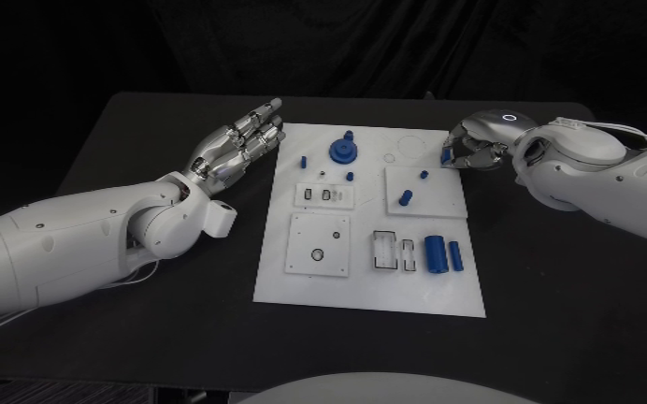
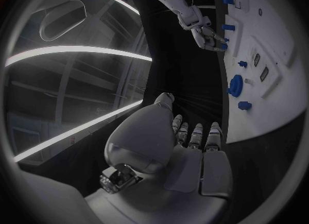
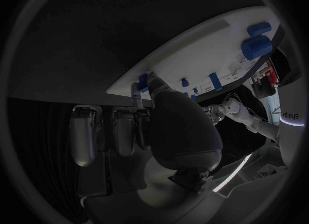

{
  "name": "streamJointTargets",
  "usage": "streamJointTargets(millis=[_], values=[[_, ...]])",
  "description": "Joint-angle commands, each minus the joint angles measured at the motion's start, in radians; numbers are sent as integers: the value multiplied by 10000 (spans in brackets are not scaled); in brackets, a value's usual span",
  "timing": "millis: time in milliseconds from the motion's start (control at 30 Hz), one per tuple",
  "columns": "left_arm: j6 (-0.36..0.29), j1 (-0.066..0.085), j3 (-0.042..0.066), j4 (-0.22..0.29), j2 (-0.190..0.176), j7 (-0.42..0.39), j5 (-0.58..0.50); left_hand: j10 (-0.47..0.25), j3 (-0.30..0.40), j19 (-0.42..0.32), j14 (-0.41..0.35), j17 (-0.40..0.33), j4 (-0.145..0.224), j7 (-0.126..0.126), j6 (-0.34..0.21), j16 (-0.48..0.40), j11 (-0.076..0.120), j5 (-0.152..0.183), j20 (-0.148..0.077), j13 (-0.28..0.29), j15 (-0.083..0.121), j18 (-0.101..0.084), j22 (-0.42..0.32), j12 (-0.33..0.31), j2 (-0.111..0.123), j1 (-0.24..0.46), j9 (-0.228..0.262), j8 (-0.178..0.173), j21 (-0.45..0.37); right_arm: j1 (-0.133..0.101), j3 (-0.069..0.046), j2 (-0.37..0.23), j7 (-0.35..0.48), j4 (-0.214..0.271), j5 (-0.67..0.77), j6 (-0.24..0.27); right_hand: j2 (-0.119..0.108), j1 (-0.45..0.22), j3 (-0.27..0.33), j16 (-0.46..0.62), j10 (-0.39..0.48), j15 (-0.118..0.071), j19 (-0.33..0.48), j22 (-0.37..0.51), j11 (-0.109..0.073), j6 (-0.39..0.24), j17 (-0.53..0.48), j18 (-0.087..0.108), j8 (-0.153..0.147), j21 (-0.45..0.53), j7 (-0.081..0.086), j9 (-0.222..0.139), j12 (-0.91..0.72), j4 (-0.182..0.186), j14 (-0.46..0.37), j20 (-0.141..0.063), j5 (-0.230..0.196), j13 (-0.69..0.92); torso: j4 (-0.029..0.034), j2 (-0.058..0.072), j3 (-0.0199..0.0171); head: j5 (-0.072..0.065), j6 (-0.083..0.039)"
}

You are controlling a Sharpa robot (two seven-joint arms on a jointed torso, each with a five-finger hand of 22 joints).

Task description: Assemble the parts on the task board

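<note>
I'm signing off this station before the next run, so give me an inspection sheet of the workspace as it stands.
Surface: black table, bare round the board.
Job's things: white task board; blue gear-like part, two blue cylinders lying near the board's front, small blue pegs.
Clutter: nothing seen.
Hands: left hand flat, fingers extended, holding nothing; right hand pinching a small blue part at the board's edge.
Cables: white ones along both robot arms.
Surroundings: dark backdrop.

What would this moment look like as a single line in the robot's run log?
left hand: open, beside task board | right hand: pinching small blue part at board's edge | blue gear: on board
</note>
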State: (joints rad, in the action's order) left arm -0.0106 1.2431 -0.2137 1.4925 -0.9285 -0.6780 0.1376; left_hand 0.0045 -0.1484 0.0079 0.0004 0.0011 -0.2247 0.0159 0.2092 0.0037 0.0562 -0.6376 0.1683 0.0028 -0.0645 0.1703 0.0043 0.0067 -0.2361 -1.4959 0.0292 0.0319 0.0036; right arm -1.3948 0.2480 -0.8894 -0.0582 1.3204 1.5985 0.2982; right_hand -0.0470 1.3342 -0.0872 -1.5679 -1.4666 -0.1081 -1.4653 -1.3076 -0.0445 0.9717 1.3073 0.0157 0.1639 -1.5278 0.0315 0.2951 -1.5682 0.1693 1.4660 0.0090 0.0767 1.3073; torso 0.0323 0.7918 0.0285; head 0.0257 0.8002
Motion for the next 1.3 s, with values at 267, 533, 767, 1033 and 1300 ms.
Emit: streamJointTargets(millis=[267, 533, 767, 1033, 1300], values=[[161, -22, 7, -15, -6, -252, 60, -1, 46, 14, -4, -11, -4, -34, 1, -37, -63, -39, 80, -12, -69, 57, 11, -51, -33, -74, 12, 16, 37, 33, -11, -35, 84, 121, 18, 689, 253, -7, -28, -29, -1042, -50, -807, -2480, -55, 127, 2635, -41, 94, -2, -19, 129, -26, -115, 1048, -58, -33, 2635, 1, 0, -2, 51, 22], [144, -23, 7, -4, -38, -240, 60, 3, 69, 18, -4, -11, 11, -45, 2, -37, -75, -37, 88, -10, -79, 56, 13, -50, -37, -70, 12, 16, 41, -18, -24, -123, 59, 493, 14, 1129, 406, -11, -50, -29, -1042, -60, -806, -2480, -78, 167, 2635, -40, 131, 0, -40, 234, -26, -165, 1048, -70, -33, 2635, -9, 1, -7, 68, -1], [137, -24, 7, -7, -41, -230, 60, 3, 69, 18, -4, -11, 11, -45, 2, -37, -75, -37, 88, -10, -79, 56, 13, -50, -37, -70, 12, 16, 41, -195, -28, -189, 60, 988, 13, 1345, 563, 53, -93, -29, -1042, -86, -819, -2488, -99, 264, 2635, -46, 197, -23, -77, 368, -26, -288, 1048, -91, -32, 2635, -18, -9, -1, 67, 7], [127, -24, 7, -7, -39, -226, 60, 6, 86, 19, -4, -11, 19, -48, -2, -37, -81, -37, 93, -9, -83, 56, 13, -48, -45, -66, 12, 15, 41, -290, -31, -176, 187, 1584, 9, 1835, 751, 132, -151, -29, -1042, -123, -816, -2486, -135, 432, 2635, -45, 289, -18, -118, 532, -26, -459, 1048, -125, -31, 2635, -9, -8, 9, 96, -26], [127, -24, 7, -11, -34, -215, 60, 6, 86, 19, -4, -11, 19, -48, -2, -37, -81, -37, 93, -9, -83, 56, 13, -48, -45, -66, 12, 15, 41, -301, -31, -32, 461, 2224, -469, 2385, 793, 154, -167, -29, -1042, -122, -831, -2495, -143, 438, 2635, -52, 288, -44, -105, 558, -26, -504, 1048, -129, -30, 2635, 10, -6, 12, 109, -21]])
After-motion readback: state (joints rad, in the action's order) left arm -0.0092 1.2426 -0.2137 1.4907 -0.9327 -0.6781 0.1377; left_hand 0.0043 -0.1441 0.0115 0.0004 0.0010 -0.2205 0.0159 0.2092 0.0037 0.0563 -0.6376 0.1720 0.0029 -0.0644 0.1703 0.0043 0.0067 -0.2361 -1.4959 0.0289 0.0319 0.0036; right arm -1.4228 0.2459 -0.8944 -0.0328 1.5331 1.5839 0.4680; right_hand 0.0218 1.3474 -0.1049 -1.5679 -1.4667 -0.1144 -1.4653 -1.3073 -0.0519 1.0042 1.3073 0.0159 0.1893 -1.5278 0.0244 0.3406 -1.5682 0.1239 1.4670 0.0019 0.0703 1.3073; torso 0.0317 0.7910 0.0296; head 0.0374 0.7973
